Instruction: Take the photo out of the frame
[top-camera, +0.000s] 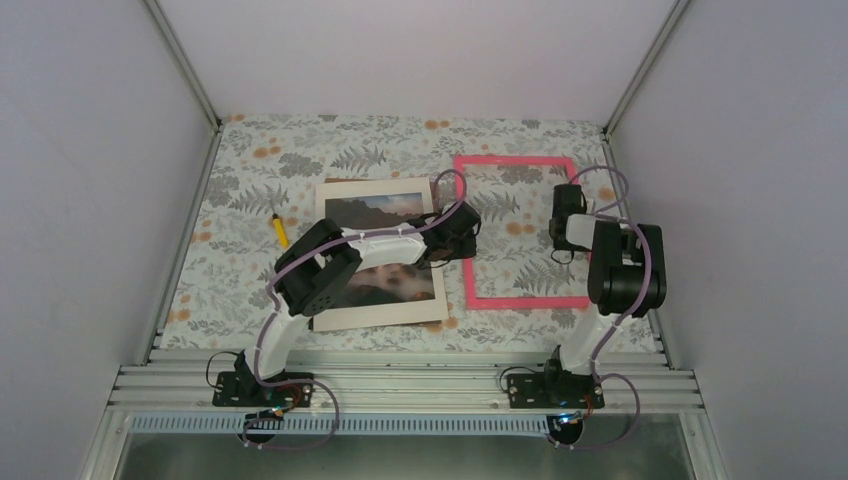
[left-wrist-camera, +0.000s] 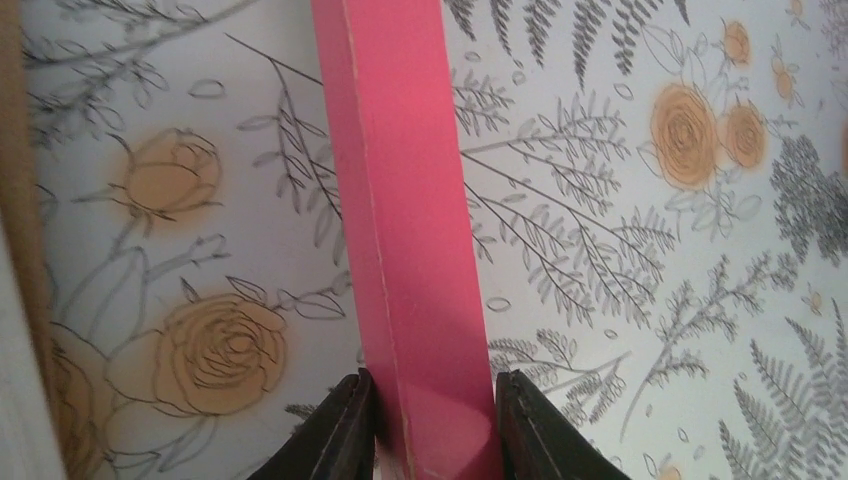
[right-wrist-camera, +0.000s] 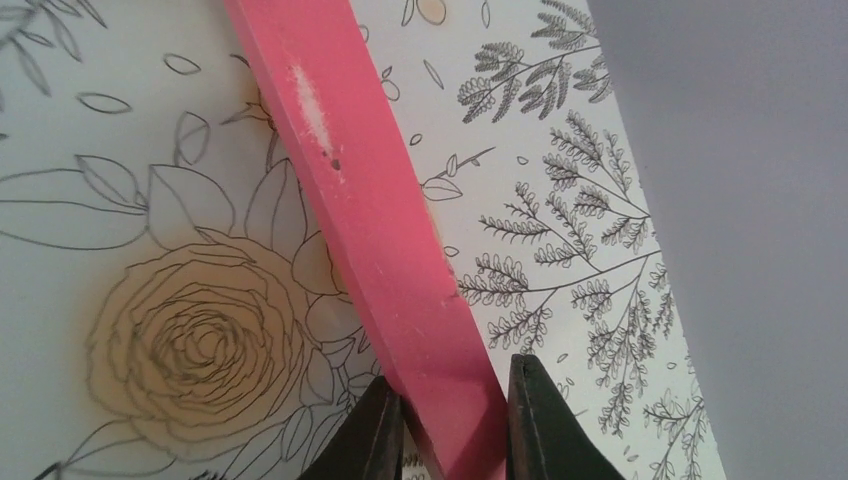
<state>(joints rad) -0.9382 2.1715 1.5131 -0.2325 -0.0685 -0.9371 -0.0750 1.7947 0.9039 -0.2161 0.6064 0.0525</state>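
The base of the L arm (top-camera: 262, 388) and the base of the R arm (top-camera: 552, 388) are bolted on the metal rails (top-camera: 400, 372) at the near edge of the surface. Just past them the photo (top-camera: 395, 290) lies flat and face up on the floral tablecloth (top-camera: 250, 160). It is a dark landscape print w/ a wide white border, and the L arm reaches across it and hides its middle. A thin brown edge (top-camera: 345, 181) shows along the photo's far side. The photo is outside the frame (top-camera: 525, 301), just beside the left rail, w/ a strip of cloth btw them — not touching.

The frame is thin and pink. It lies flat on the cloth on the right half of the surface, and the cloth pattern shows inside it. The L fingers (left-wrist-camera: 350, 425) stand one on each side of the left rail, approx. at its middle, opening — letting go of the frame. The R fingers (right-wrist-camera: 380, 430) are closed on the right rail: only a narrow gap, filled by the pink bar, so they grip the frame. In the R wrist view this rail has a small white scuff (right-wrist-camera: 310, 105), and the grey side wall (right-wrist-camera: 760, 200) stands close to the cloth's edge.

At about the same depth a small yellow pencil-like stick (top-camera: 279, 230) lies on the cloth, near the photo's left edge but apart from it. Behind everything the cloth runs to the far wall (top-camera: 420, 50).
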